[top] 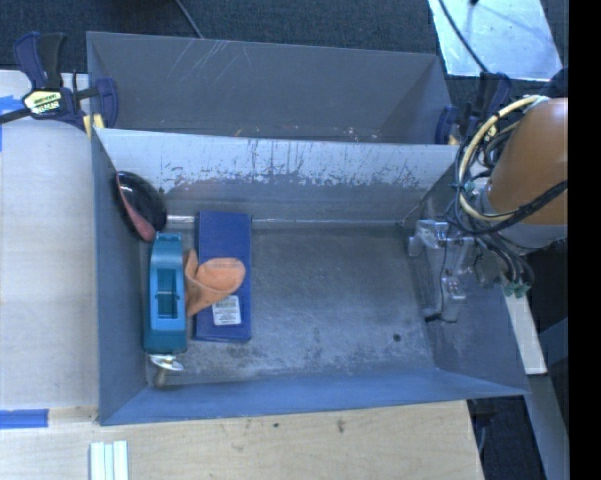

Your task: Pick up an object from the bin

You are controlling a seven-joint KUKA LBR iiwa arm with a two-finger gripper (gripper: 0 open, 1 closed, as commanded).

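My gripper [440, 286] hangs at the bin's right side, close to the right wall and just above the floor. No loose thing lies under it. All the loose things lie far to its left. A dark blue flat box [223, 258] with a white label lies on the floor at the left. An orange-tan soft piece [216, 278] rests on the box and on a teal plastic tool [167, 298] beside it. A black and pink rounded thing [140, 204] leans in the far left corner.
The arm with its orange cover and cables reaches in over the right rim. A small silvery piece [166, 366] sits at the teal tool's near end. Bare floor stretches between the blue box and the gripper.
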